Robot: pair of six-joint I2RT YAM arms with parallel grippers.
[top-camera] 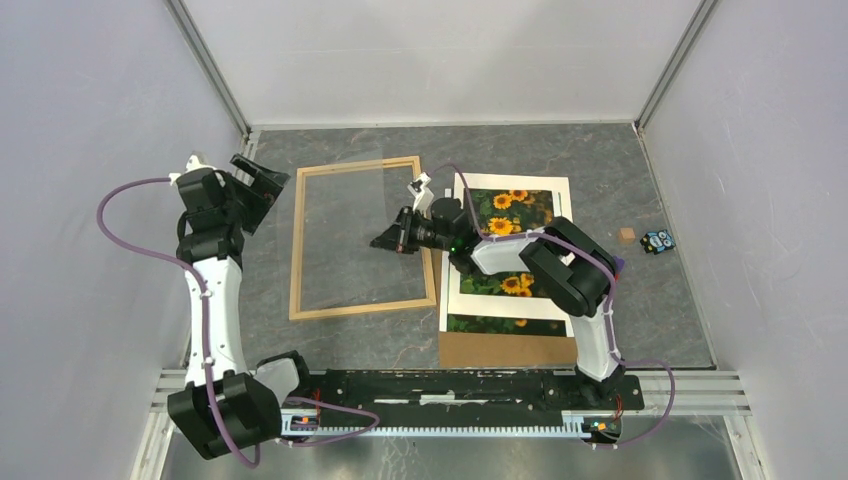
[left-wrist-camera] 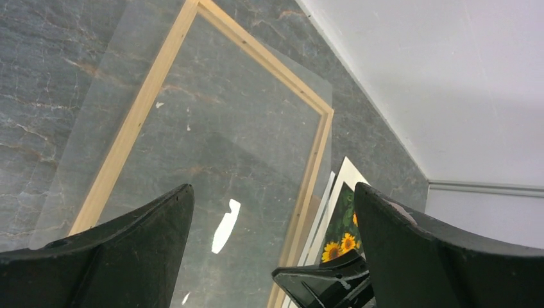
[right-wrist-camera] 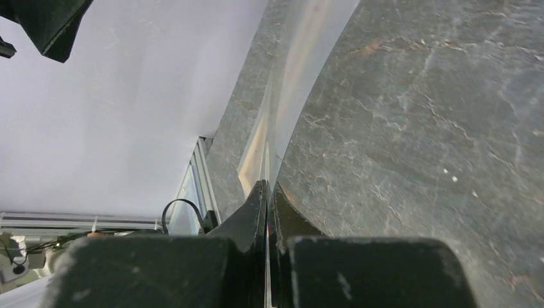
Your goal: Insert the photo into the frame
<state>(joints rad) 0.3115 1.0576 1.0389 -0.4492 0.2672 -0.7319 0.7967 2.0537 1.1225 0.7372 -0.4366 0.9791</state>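
The light-wood frame (top-camera: 297, 245) lies flat at centre-left. A clear sheet (top-camera: 350, 225) sits tilted over it. My right gripper (top-camera: 385, 241) is shut on the sheet's right edge, which runs between the closed jaws in the right wrist view (right-wrist-camera: 268, 192). The photo (top-camera: 505, 212) lies to the right under a white mat (top-camera: 500, 300) and under my right arm. My left gripper (top-camera: 262, 185) is open and empty above the frame's far left corner. In its view (left-wrist-camera: 272, 187) I see the frame (left-wrist-camera: 138, 115), the sheet (left-wrist-camera: 224, 160) and a bit of the photo (left-wrist-camera: 343, 237).
A brown board (top-camera: 500, 350) sticks out below the mat and photo. A small brown cube (top-camera: 626, 236) and a small blue-black object (top-camera: 657, 241) lie at the right. Pale walls enclose the table on three sides. A metal rail (top-camera: 450, 385) runs along the near edge.
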